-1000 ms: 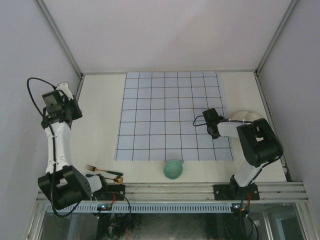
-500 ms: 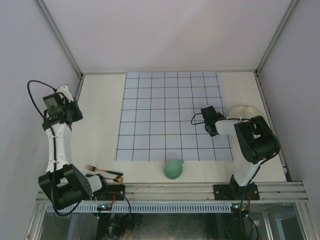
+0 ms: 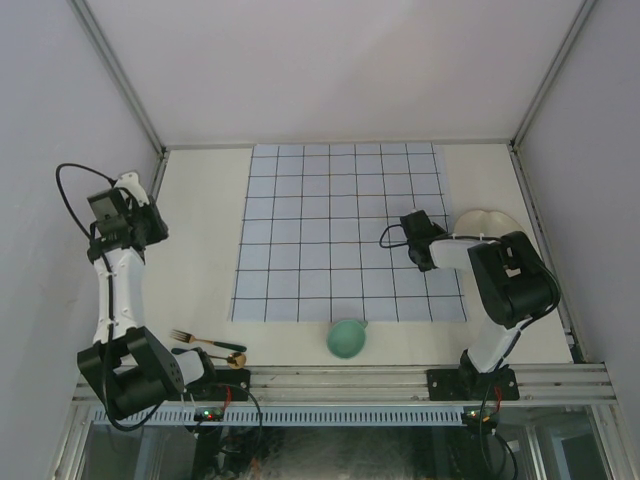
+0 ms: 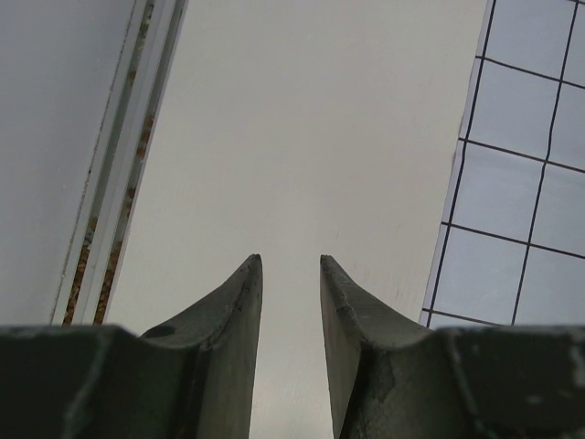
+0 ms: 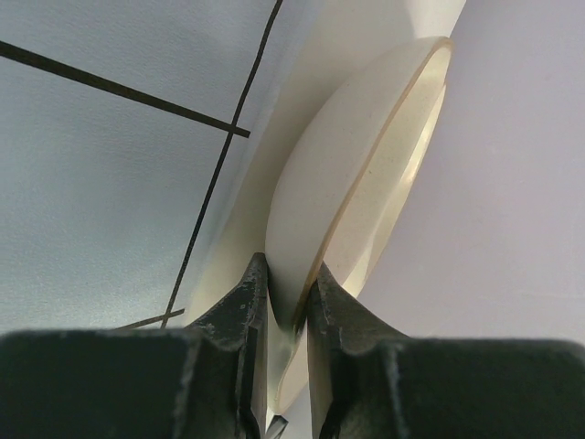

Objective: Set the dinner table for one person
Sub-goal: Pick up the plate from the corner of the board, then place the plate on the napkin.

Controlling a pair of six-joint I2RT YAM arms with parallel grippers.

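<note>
The right tool is pinched almost closed on the rim of a cream plate. The plate is tilted up just beside the right edge of the blue grid cloth. The left tool stands partly open and empty. The cream desk lies bare directly beneath it, left of the cloth.

we log colours: table plain cream-white | cloth pale blue, dark grid | plate cream | cup mint green | fork gold
</note>
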